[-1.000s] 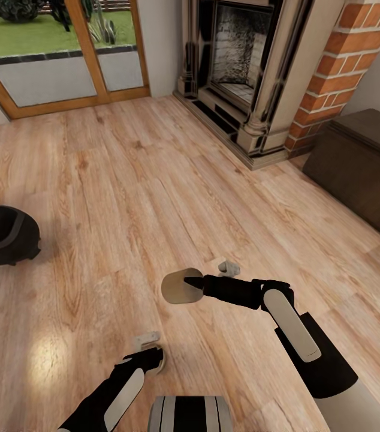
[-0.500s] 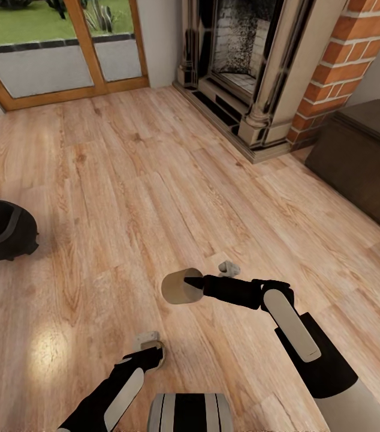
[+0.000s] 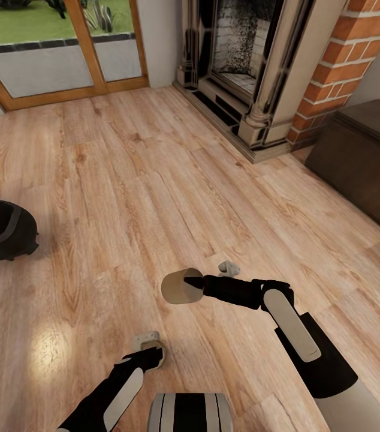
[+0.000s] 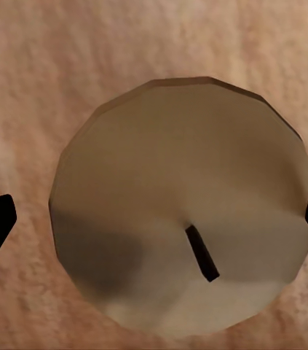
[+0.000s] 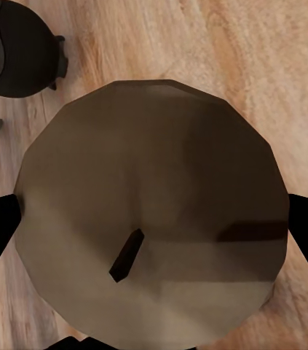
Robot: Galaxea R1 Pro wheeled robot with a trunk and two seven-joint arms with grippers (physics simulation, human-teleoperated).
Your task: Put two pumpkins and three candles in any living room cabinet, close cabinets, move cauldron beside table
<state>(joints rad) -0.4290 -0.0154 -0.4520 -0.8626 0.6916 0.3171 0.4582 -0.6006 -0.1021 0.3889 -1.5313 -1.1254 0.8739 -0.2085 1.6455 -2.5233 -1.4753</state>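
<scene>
Each gripper, right (image 3: pixel 197 283) and left (image 3: pixel 157 354), clamped 1 stubby beige wax candle (image 3: pixel 178 286); jolts while driving toward the dark-brown wooden cabinet (image 3: pixel 364 162) could shake either loose.

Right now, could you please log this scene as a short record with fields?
left end effector: shut on a candle
right end effector: shut on a second candle, held above the floor
cauldron: on the wood floor, at the robot's left
cabinet: dark brown, right of the brick fireplace; looks closed
</scene>
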